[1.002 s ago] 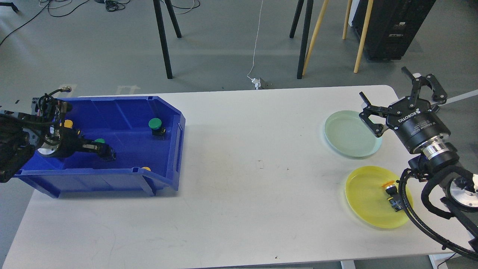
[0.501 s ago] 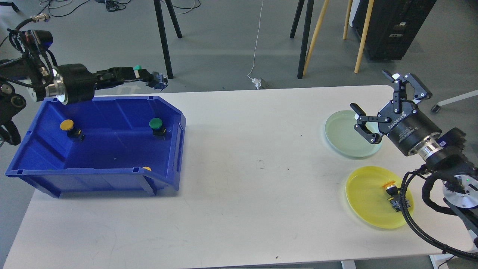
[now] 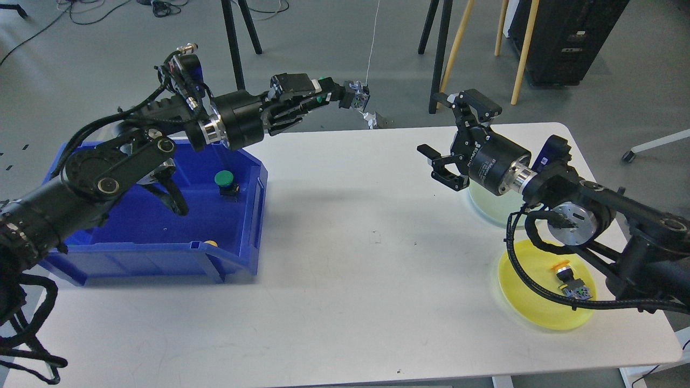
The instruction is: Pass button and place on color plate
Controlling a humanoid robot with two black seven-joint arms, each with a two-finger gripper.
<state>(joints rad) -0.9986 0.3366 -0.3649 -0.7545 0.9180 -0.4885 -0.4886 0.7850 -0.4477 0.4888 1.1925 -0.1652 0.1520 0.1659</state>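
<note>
My left gripper (image 3: 338,97) is shut on a green button (image 3: 323,91), held high over the table's back edge, left of centre. My right gripper (image 3: 437,129) is open and empty, pointing left toward it, with a gap between them. The pale green plate (image 3: 488,207) lies partly hidden under my right arm. The yellow plate (image 3: 533,302) in front of it holds an orange-capped button (image 3: 566,272). In the blue bin (image 3: 156,253) at left stands another green button (image 3: 225,180), and a yellow button (image 3: 212,243) peeks over the front wall.
The white table (image 3: 350,269) spans the view. Black table legs and wooden poles stand on the floor behind it. A white cable with a plug hangs at the back centre (image 3: 372,116).
My left gripper lifted the green button out of the bin and carried it right toward the table's centre. My right gripper swung left, away from the plates, toward it.
</note>
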